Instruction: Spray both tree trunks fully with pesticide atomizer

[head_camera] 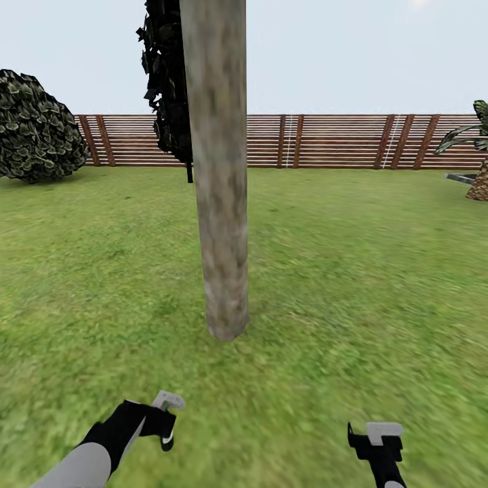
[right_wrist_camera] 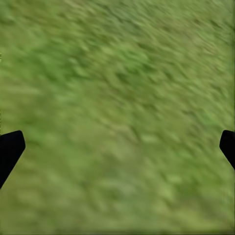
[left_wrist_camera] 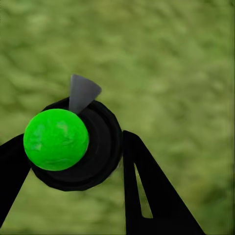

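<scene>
The pesticide atomizer [left_wrist_camera: 73, 147] is a round black body with a bright green cap and a grey pointed nozzle. My left gripper [left_wrist_camera: 73, 149] is shut on it over the grass, one black finger on each side. In the head view the left gripper [head_camera: 165, 423] sits low at the left, a short way in front of a tree trunk [head_camera: 220, 203], a thick grey-brown column rising from the lawn at centre. The tree's crown is out of frame. My right gripper [head_camera: 377, 440] hangs low at the right, and the right gripper [right_wrist_camera: 120, 142] is open over bare grass.
Green lawn [head_camera: 352, 285] spreads all round the trunk. A narrow black tree [head_camera: 166, 81] stands behind it. A dark round bush [head_camera: 34, 129] is far left, a short palm [head_camera: 478, 163] far right. A brown slat fence [head_camera: 325, 141] closes the back.
</scene>
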